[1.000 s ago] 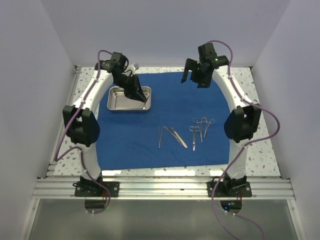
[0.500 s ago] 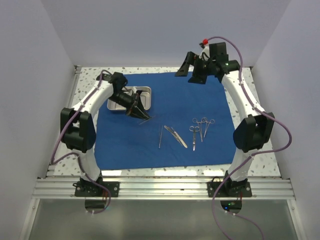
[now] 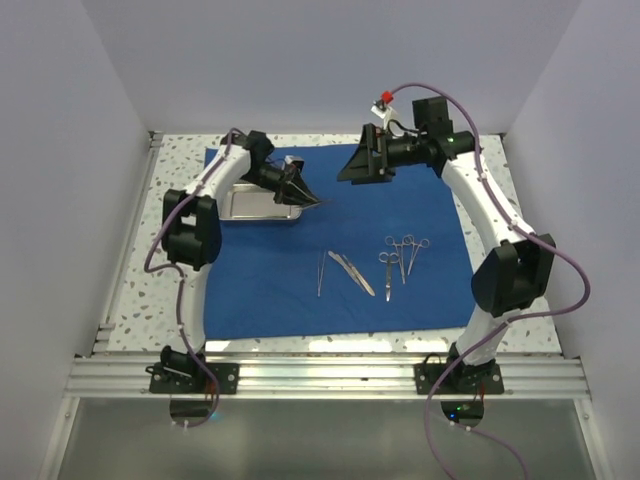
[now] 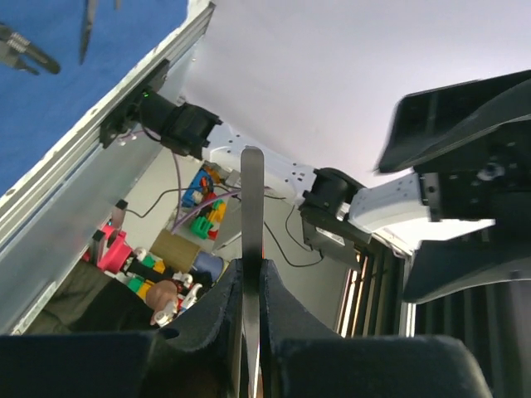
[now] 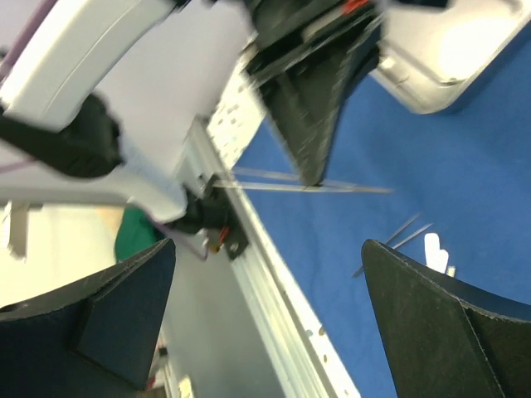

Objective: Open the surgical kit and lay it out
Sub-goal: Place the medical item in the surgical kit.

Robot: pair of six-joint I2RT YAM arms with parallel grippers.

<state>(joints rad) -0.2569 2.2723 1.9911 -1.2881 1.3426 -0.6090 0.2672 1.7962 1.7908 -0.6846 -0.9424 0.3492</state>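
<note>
The royal-blue cloth (image 3: 300, 290) lies spread flat on the table. The steel tray (image 3: 245, 203) sits on its back left part. My left gripper (image 3: 310, 198) hovers just right of the tray, shut on slim silver tweezers (image 3: 322, 203) that point right. In the left wrist view the fingers (image 4: 282, 307) clamp the thin metal strip (image 4: 251, 199). My right gripper (image 3: 352, 165) is open and empty, raised over the back of the cloth and facing the left gripper. In the right wrist view it (image 5: 267, 245) looks at the held tweezers (image 5: 315, 188). Several instruments (image 3: 365, 265) lie in a row mid-cloth.
Speckled table margin (image 3: 510, 190) borders the cloth. An aluminium rail (image 3: 320, 375) runs along the near edge. White walls enclose the left, right and back. The laid-out row holds tweezers (image 3: 320, 272) and ring-handled scissors and forceps (image 3: 405, 250).
My left gripper has moved slightly right with the tweezers. My right gripper has moved left and turned to face it.
</note>
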